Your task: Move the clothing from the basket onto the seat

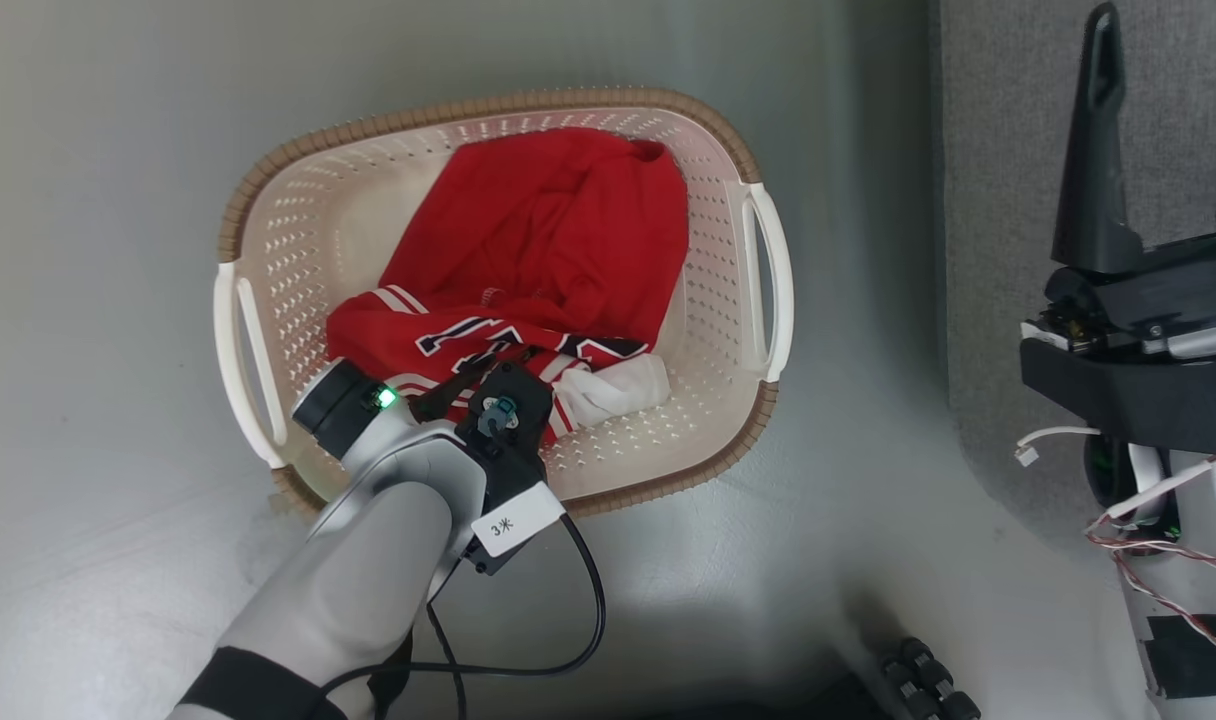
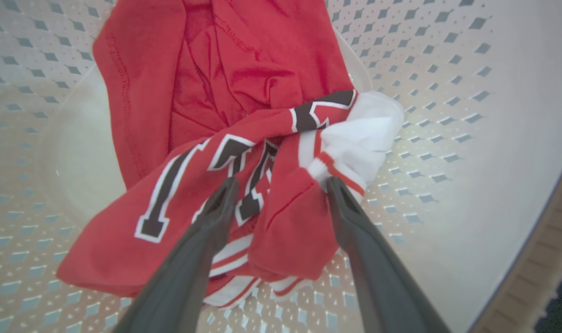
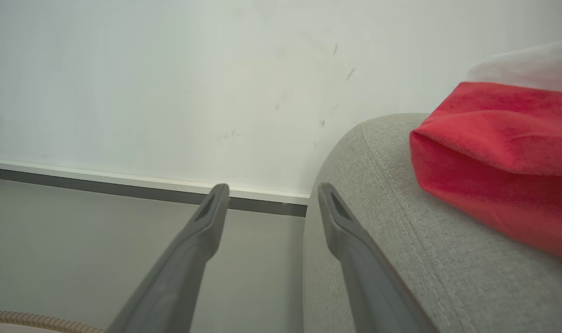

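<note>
Our left gripper points down into the basket, reaching in from its 7 o'clock side. Its jaws stand wide open and hold nothing. One finger shows on each side of a bunched fold of the clothing, near the dark letters and the white trim. We think the jaws are spread like this so they can close on that fold and get a good bite of cloth.

The clothing lies in a heap inside the basket, from the middle out to 1 o'clock. None of it is lifted yet. The basket sits on the floor.

The seat is at 3 o'clock from the basket, with a strip of floor between them. Our right gripper is held nearly level above the seat, just inside its edge, jaws wide open and empty. We think it is parked there, out of the way, so the left arm has room to work. A red soft thing lies on the seat; we cannot tell what it is.
</note>
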Robot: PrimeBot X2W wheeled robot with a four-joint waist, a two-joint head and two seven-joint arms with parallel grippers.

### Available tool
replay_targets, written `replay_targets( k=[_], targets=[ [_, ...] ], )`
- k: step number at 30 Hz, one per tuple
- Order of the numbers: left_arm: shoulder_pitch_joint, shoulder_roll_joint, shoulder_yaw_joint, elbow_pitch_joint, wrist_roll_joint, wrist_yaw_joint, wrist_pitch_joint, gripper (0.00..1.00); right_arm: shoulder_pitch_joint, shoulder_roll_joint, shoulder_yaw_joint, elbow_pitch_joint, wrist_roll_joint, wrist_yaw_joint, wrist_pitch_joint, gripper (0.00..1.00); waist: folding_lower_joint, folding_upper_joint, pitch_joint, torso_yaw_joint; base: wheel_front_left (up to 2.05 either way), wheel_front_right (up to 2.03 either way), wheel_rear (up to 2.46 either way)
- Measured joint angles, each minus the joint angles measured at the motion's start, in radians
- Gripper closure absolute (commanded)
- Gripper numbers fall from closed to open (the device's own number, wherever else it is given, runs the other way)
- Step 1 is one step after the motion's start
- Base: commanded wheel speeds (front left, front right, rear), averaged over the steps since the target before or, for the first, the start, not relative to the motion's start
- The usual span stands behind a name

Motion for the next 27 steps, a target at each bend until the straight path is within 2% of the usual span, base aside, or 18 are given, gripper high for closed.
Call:
replay_targets(
  k=[4,5,7,8,13,27],
  targets=[
    [-0.025,0.000,-0.006,0.035,0.006,0.000,0.000,0.00,-0.012,0.012,0.012,0.001,0.000,0.000,0.000,0.00,0.0000,-0.0001,0.019,-0.013,0.00,0.00,0.00],
    [-0.028,0.000,-0.010,0.044,0.006,0.000,0.000,0.28,-0.016,0.013,0.012,0.001,-0.002,0.000,0.000,0.00,0.0000,-0.0001,0.022,-0.016,0.00,0.00,0.00],
    [-0.030,-0.001,-0.014,0.056,0.006,0.000,0.000,0.97,-0.017,0.013,0.012,0.004,-0.008,0.000,0.000,0.00,0.0000,0.0000,0.026,-0.020,0.00,0.00,0.00],
    [-0.030,-0.001,-0.015,0.060,0.006,0.000,0.000,1.00,-0.017,0.013,0.012,0.006,-0.008,0.000,0.000,0.00,0.0000,0.0000,0.027,-0.021,0.00,0.00,0.00],
    [-0.031,-0.001,-0.022,0.061,-0.005,-0.008,-0.023,1.00,-0.017,0.017,0.012,0.035,-0.008,0.000,-0.001,0.00,0.0000,0.0000,0.021,-0.024,0.00,0.00,0.00],
    [-0.025,-0.001,-0.040,-0.059,-0.153,-0.007,-0.165,1.00,-0.036,0.027,0.017,0.165,-0.008,0.012,-0.001,0.00,-0.0002,-0.0002,-0.088,0.000,0.00,0.00,0.00]
  ],
)
